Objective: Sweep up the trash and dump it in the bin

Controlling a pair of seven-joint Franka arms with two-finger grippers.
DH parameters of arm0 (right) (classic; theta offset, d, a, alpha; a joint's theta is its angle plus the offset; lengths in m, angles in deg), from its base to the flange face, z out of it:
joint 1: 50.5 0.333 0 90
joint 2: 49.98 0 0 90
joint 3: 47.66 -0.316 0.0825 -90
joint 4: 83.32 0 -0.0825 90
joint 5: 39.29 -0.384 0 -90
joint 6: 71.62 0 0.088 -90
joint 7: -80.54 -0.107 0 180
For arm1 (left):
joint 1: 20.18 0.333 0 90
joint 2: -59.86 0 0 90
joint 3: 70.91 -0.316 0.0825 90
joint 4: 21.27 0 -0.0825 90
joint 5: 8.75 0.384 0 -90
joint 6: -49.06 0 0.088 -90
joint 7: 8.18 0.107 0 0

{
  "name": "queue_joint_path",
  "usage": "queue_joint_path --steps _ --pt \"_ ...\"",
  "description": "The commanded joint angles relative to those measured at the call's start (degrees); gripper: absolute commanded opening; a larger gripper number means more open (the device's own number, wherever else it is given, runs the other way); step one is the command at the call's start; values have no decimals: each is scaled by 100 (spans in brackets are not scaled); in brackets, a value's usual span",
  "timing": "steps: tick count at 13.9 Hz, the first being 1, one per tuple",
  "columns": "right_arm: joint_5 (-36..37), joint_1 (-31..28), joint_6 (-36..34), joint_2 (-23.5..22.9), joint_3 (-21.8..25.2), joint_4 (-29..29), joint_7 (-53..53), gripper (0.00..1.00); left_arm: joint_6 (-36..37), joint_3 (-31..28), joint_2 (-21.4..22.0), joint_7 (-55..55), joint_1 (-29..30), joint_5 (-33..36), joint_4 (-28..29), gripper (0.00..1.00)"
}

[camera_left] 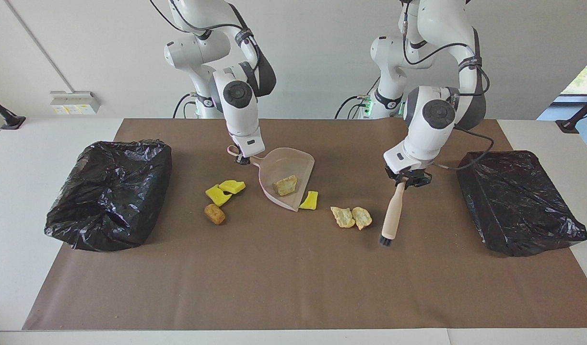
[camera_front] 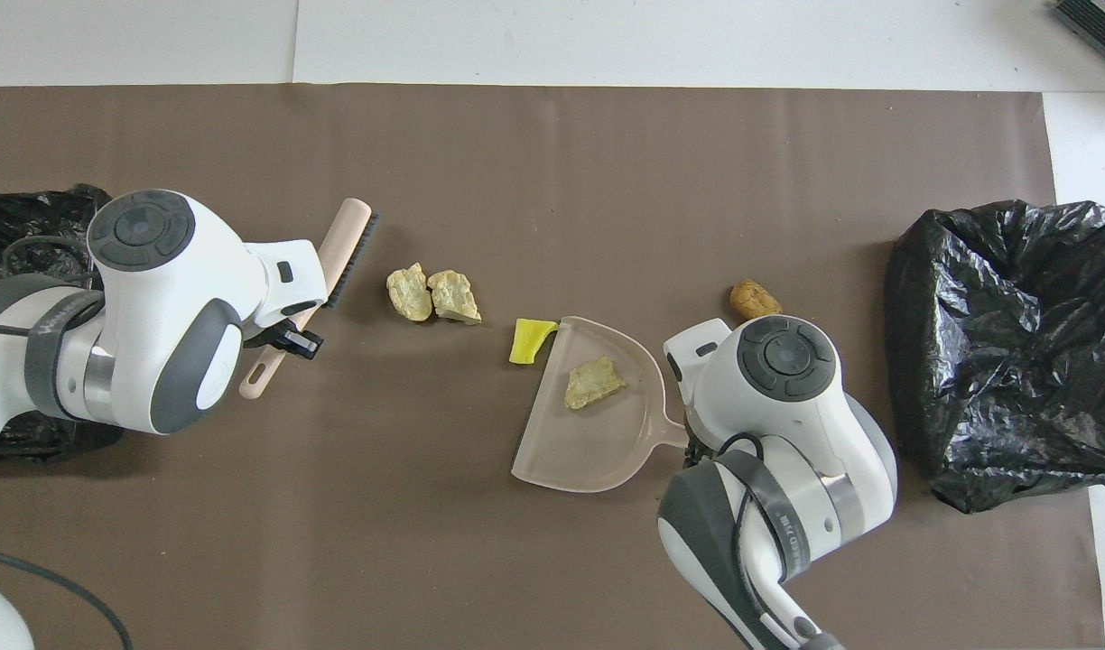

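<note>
My right gripper (camera_left: 244,159) is shut on the handle of the pale pink dustpan (camera_left: 293,165) (camera_front: 580,442), which rests on the mat with a tan chunk (camera_left: 285,185) (camera_front: 593,382) in it. A yellow wedge (camera_left: 310,200) (camera_front: 530,338) lies at the pan's lip. My left gripper (camera_left: 407,181) (camera_front: 286,336) is shut on the beige brush (camera_left: 393,213) (camera_front: 340,257), bristles down just above the mat beside two tan chunks (camera_left: 353,217) (camera_front: 431,293). Two yellow wedges (camera_left: 225,190) and a brown nugget (camera_left: 214,213) (camera_front: 756,298) lie toward the right arm's end.
A black-bagged bin (camera_left: 109,191) (camera_front: 1013,352) with its mouth open stands at the right arm's end of the brown mat. Another black-bagged bin (camera_left: 519,201) (camera_front: 38,212) stands at the left arm's end, close to the left arm.
</note>
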Motion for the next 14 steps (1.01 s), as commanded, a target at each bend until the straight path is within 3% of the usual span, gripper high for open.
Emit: queue_joint_path --steps 1,5,10,14 --pt "98 86 194 143 -18 -271 -244 0 25 81 -110 334 183 132 -66 0" --pt "98 104 229 143 -18 -332 -279 0 -72 133 -41 360 -247 88 232 0" --pt "98 113 291 143 -18 -376 -341 0 -248 151 346 352 -1054 9 856 0" --pt "107 113 282 143 -27 -368 -402 0 -230 151 592 308 -1714 -429 1146 0"
